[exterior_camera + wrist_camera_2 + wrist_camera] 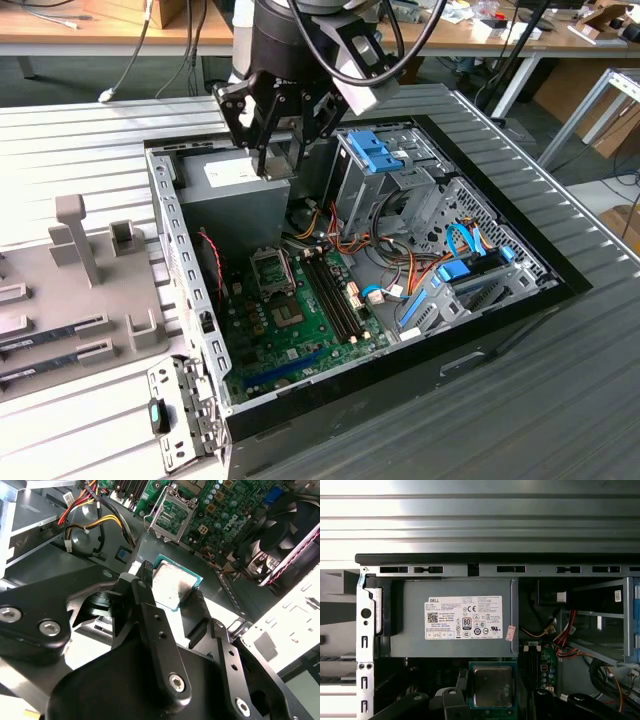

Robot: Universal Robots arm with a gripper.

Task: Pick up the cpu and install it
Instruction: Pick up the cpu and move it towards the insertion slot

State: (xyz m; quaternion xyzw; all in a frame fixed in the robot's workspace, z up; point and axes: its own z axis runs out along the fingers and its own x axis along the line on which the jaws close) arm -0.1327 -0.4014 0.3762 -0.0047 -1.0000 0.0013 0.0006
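The cpu, a flat square chip with a silver-grey top and a green edge, sits between my black fingers and is also seen at cpu. My gripper is shut on it by two opposite edges. In the exterior view the gripper hangs over the grey power supply at the back of the open computer case. The silver-framed square socket on the green motherboard lies in front of and below the gripper, apart from it. In the second wrist view the socket stands open with nothing in it.
The case wall stands at the exterior view's left. A blue-tabbed drive cage and coloured cables lie at the right. Memory slots run beside the socket. A grey fixture with long sticks sits outside. A fan lies near the socket.
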